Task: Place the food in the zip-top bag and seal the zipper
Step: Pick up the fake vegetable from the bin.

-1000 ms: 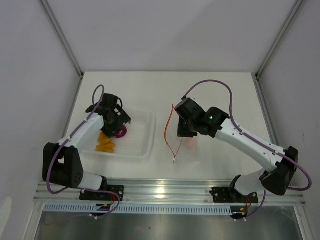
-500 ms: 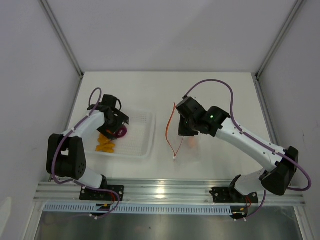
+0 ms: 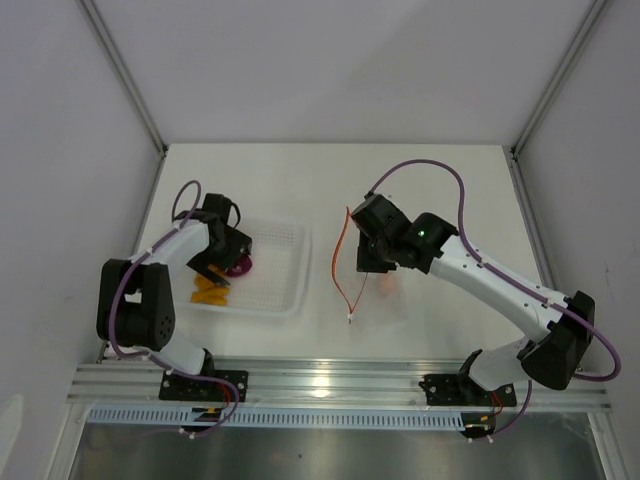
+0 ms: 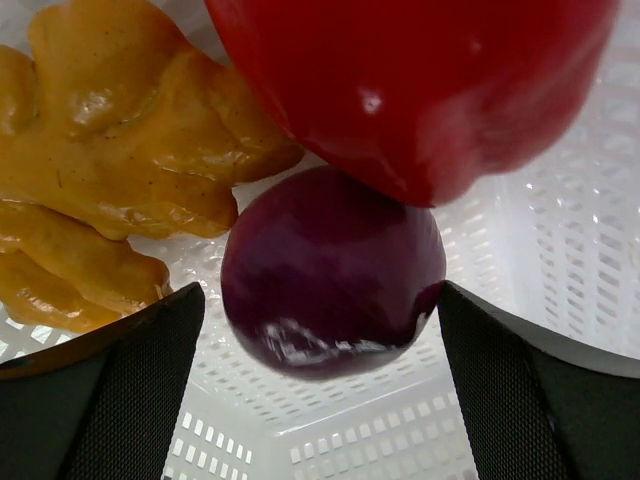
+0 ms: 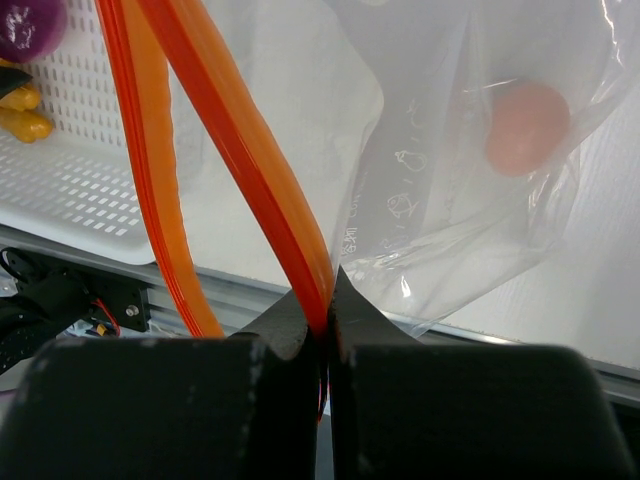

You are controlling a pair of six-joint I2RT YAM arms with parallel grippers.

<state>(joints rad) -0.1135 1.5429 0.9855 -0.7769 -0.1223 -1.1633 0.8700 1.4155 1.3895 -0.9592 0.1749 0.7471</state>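
Red zipper (image 5: 250, 170) pinched in right gripper (image 5: 328, 300), left gripper (image 4: 318, 335) wide over purple food (image 4: 330, 255), bag (image 5: 455, 215) print unreadable

The white table (image 3: 300, 180) carried a clear perforated tray (image 3: 280, 262) left of centre in the frame, and a clear zip-top bag (image 3: 380, 305) near the middle.

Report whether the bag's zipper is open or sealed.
Open. In the right wrist view the zipper splits into two separated red-orange strips, and the right jaws pinch only one.
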